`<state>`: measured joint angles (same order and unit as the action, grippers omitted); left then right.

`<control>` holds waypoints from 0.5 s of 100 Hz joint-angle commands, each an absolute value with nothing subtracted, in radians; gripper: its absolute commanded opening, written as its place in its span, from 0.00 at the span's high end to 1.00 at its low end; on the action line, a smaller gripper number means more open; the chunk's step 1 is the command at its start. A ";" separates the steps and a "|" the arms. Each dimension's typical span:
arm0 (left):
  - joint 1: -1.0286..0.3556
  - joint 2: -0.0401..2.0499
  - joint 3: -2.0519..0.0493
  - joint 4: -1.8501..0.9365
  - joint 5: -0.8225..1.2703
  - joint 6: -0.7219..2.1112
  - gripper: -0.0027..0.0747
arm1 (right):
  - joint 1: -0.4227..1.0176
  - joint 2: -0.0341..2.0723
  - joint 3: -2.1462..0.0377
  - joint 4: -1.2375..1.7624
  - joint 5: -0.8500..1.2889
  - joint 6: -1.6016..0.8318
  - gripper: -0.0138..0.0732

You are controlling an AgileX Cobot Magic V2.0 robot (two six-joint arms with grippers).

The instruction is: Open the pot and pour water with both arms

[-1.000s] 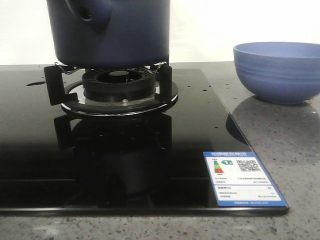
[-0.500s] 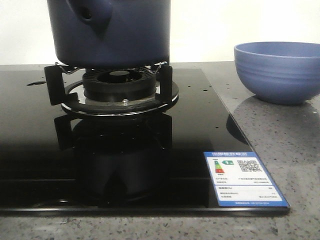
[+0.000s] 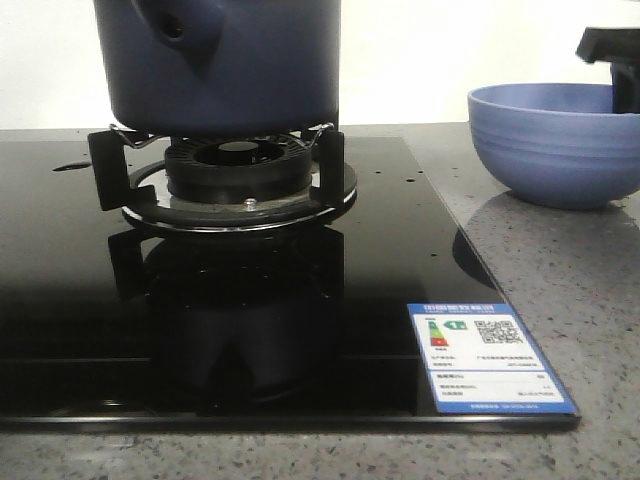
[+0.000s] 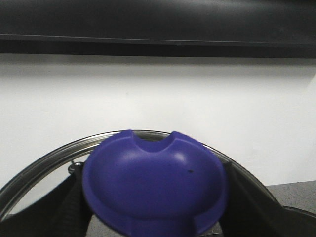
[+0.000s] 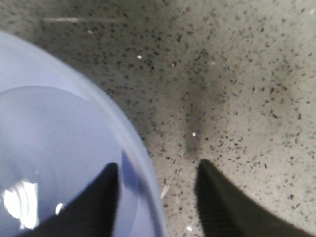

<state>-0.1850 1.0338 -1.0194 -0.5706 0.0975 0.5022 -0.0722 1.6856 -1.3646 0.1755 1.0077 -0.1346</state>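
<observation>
while upright on burner [image 3: 240, 175], pot [image 3: 250, 70] axis vertical, handle toward cam

Pot [image 3: 225, 60] on burner stand [image 3: 230, 175], well to the left of the right hand [image 3: 612, 55]. Bowl [image 3: 555, 145] on desk [image 3: 560, 270] directly below right hand; its fingers [image 5: 98, 202] straddle the bowl rim, one inside, one outside. Left hand [image 4: 153, 217] at a lid knob [image 4: 155, 185].
</observation>
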 commanded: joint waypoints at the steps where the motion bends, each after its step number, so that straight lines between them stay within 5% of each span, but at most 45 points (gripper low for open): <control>1: -0.180 1.009 -1.058 -0.574 0.012 0.500 0.54 | -0.079 1.647 -1.397 0.175 0.990 -0.135 0.68; 13: -0.180 1.009 -1.058 -0.574 0.013 0.500 0.54 | -0.079 1.644 -1.397 0.175 0.989 -0.135 0.92; 50: -0.180 1.024 -1.058 -0.574 0.015 0.500 0.54 | -0.070 1.615 -1.588 0.260 1.162 -0.135 0.91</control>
<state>-0.1850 1.0338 -1.0194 -0.5690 0.0993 0.5022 -0.0728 1.6747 -1.4965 0.2022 1.1304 -0.1346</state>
